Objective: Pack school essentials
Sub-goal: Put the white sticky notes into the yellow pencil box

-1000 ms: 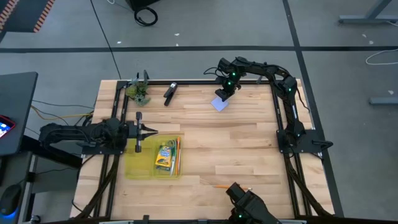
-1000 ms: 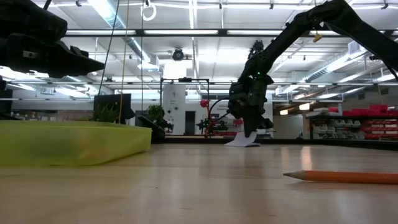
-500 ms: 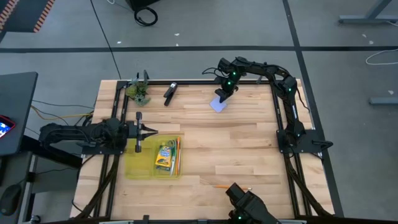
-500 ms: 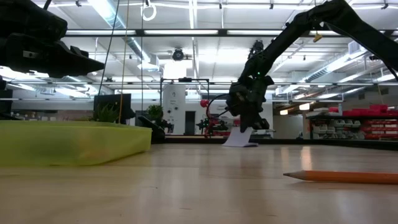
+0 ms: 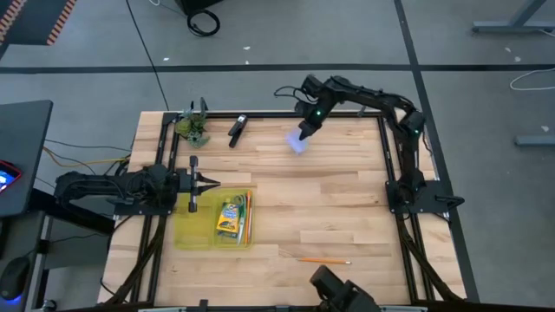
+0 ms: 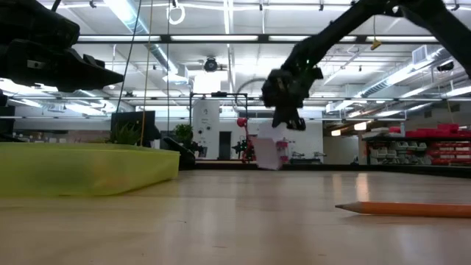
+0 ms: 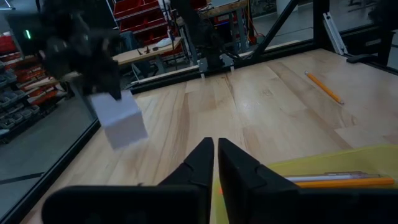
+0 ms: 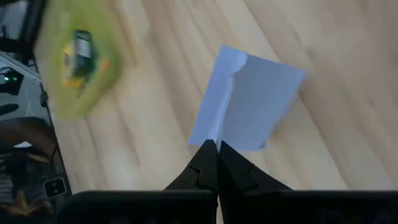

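Now right gripper (image 8: 217, 148) pinches pale blue notepad (image 8: 247, 102) aloft

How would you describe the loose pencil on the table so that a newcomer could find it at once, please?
Start at the yellow-green tray on the table's left side by the left gripper, then look right along the near edge. The orange pencil lies flat there on bare wood, the only essential outside the tray apart from the pale blue notepad in the right gripper and the black stapler by the plant.

Two dark jointed arms, green status lights near the right pincer (image 5: 303, 132), black tapering fingers.
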